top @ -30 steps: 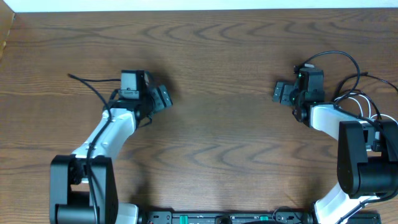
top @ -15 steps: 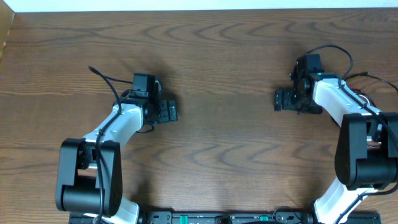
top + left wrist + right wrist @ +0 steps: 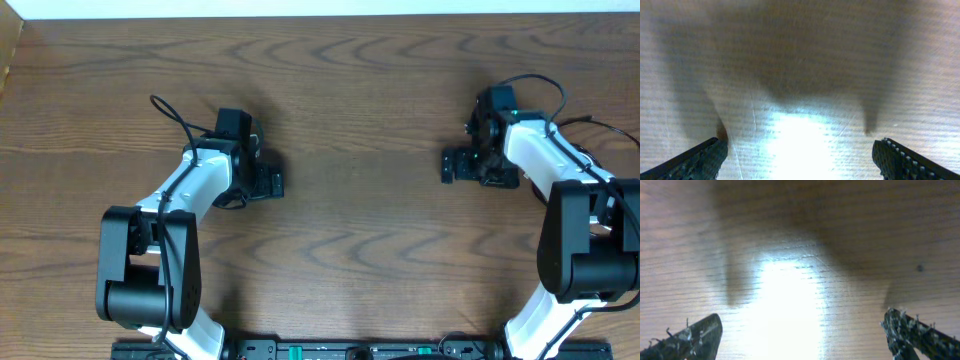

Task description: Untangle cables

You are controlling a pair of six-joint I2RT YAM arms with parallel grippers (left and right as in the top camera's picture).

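Thin black cables show in the overhead view, by the arms. My left gripper (image 3: 268, 181) hangs over bare wood at the left of the table. In the left wrist view its fingers (image 3: 800, 160) are spread wide with only wood between them. My right gripper (image 3: 455, 165) hangs over bare wood at the right. In the right wrist view its fingers (image 3: 802, 337) are also spread wide and hold nothing.
The brown wooden table (image 3: 360, 100) fills the overhead view, with its far edge along the top. Thicker black wires (image 3: 170, 112) (image 3: 545, 85) loop from the left arm and the right arm. The arm bases stand at the front corners.
The left gripper has moved toward the front. The right arm's wrist has swung toward the back, with its gripper a little nearer the front. Both stay open and empty.
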